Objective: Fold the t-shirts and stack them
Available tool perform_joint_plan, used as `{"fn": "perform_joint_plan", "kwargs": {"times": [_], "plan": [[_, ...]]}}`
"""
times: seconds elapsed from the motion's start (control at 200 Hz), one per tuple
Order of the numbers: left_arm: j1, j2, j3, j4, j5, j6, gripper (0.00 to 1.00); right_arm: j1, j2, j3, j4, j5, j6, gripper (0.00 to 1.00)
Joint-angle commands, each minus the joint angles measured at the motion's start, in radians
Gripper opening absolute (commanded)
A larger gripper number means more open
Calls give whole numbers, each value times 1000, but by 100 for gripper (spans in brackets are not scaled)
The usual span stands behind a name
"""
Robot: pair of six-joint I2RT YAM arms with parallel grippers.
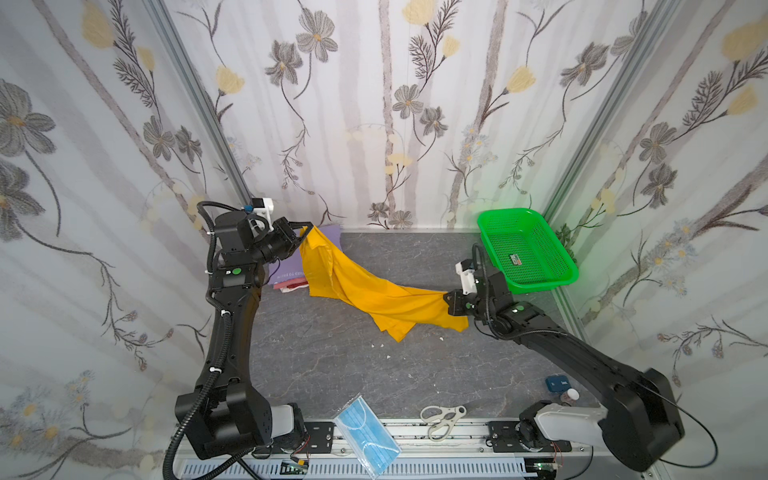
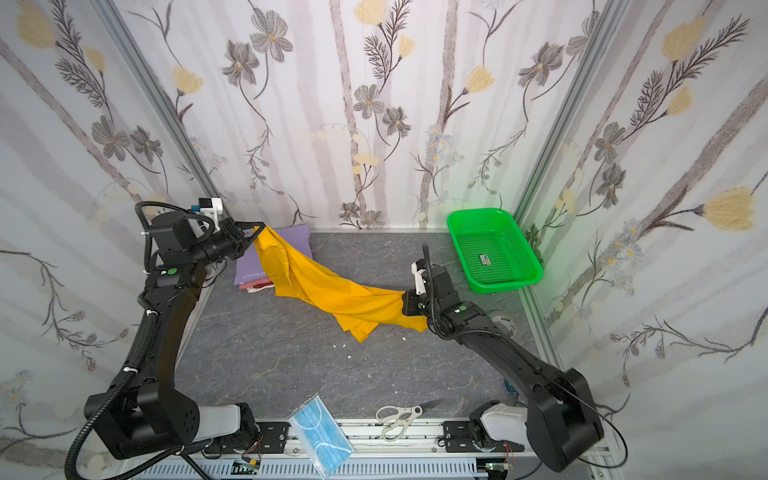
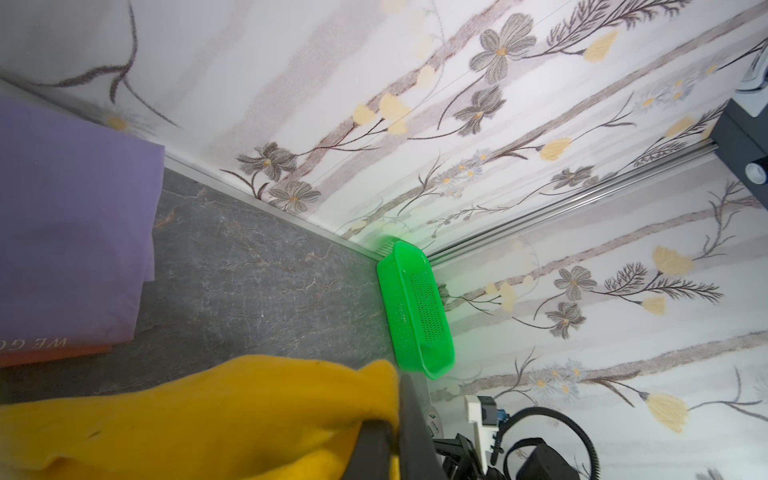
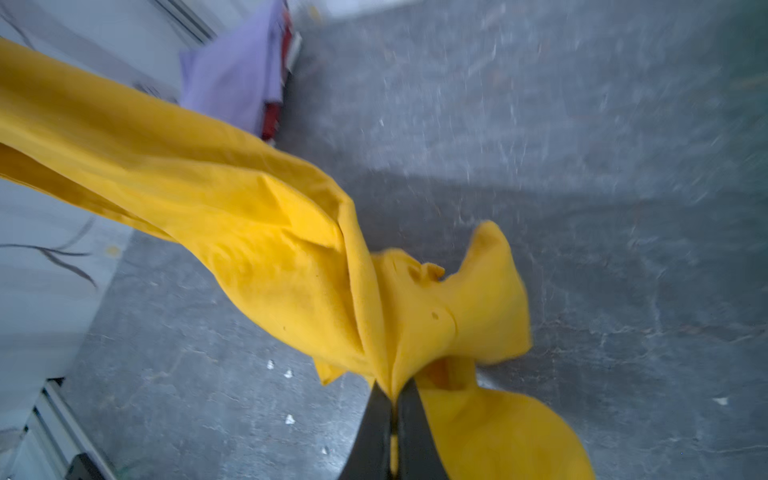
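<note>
Over grey tabletop (image 1: 332, 374), both arms reach inward; left fingers (image 3: 411, 424) and right fingers (image 4: 376, 424) pinch the mustard-yellow t-shirt (image 1: 374, 295).

My bench (image 1: 332, 374) is grey, like marble. On it lie a folded shirt pile (image 1: 289, 272) far left, a green basket (image 1: 540, 284) far right, and scissors (image 1: 441, 417) and a blue mask (image 1: 365, 436) at the near edge.
</note>
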Motion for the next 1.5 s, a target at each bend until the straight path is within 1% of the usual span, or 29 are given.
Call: {"fn": "perform_joint_plan", "kwargs": {"times": [0.0, 0.1, 0.195, 0.31, 0.42, 0.515, 0.59, 0.66, 0.705, 0.744, 0.759, 0.789, 0.829, 0.864, 0.904, 0.929, 0.934, 0.939, 0.954, 0.994, 1.014, 1.084, 1.124, 1.139, 1.229, 1.269, 1.344, 1.424, 1.494], "plan": [[16, -37, 76, 44, 41, -50, 0, -5, -130, 79, -174, 128, -58, 0], [56, -42, 167, 67, 75, -109, 0, -12, -227, 183, -286, 144, -83, 0], [74, -43, 215, 63, 99, -136, 0, -10, -291, 246, -346, 123, -87, 0], [76, -93, 231, 73, 135, -141, 0, -9, -367, 276, -365, 111, -76, 0], [72, -118, 218, 87, 158, -152, 0, -12, -378, 306, -371, 126, -84, 0], [69, -127, 193, 92, 155, -168, 0, -49, -287, 354, -372, 116, -114, 0], [65, -139, 167, 99, 141, -171, 0, -134, -176, 390, -318, 34, -143, 0], [55, -140, 128, 103, 118, -172, 0, -258, -5, 462, -257, -87, -158, 0], [46, -133, 75, 115, 97, -174, 0, -302, 128, 553, -252, -98, -169, 0], [37, -122, 32, 129, 77, -180, 0, -318, 262, 686, -270, -85, -195, 7], [32, -117, 15, 137, 72, -181, 0, -320, 323, 738, -282, -80, -203, 13], [25, -104, -26, 177, 69, -197, 0, -322, 426, 859, -325, -75, -220, 32], [17, -92, -108, 298, 65, -262, 0, -319, 559, 1044, -420, -77, -227, 50], [11, -84, -177, 383, 51, -311, 0, -309, 655, 1202, -532, -86, -236, 59], [2, -76, -231, 409, 37, -322, 0, -274, 703, 1277, -597, -56, -250, 65], [-3, -69, -254, 402, 28, -309, 0, -243, 694, 1257, -600, -15, -267, 71], [-5, -68, -258, 398, 27, -306, 0, -236, 691, 1246, -597, -5, -270, 74], [-6, -67, -260, 396, 26, -302, 0, -232, 687, 1234, -595, 5, -275, 74], [-11, -66, -274, 389, 22, -292, 0, -208, 671, 1199, -580, 31, -283, 84], [-19, -61, -307, 378, 11, -268, 0, -157, 608, 1043, -522, 71, -291, 97], [-26, -58, -324, 376, 6, -258, 0, -136, 573, 975, -489, 68, -291, 99], [-45, -52, -368, 372, -15, -234, 0, -89, 447, 667, -360, 31, -262, 99], [-54, -52, -390, 373, -21, -228, 0, -68, 384, 525, -293, 20, -245, 99], [-58, -29, -397, 373, -23, -226, 0, -59, 362, 463, -275, 15, -240, 99], [-71, -3, -448, 391, -20, -221, 0, -26, 277, 215, -219, 17, -206, 99], [-74, 4, -473, 401, -25, -220, 0, -12, 246, 143, -209, 7, -191, 98], [-75, 8, -512, 419, -36, -218, 0, 29, 235, 42, -183, -7, -165, 96], [-76, 8, -538, 421, -48, -208, 0, 78, 252, -13, -160, -29, -130, 93], [-76, 3, -549, 404, -61, -195, 0, 118, 279, -40, -140, -23, -99, 88]]}}
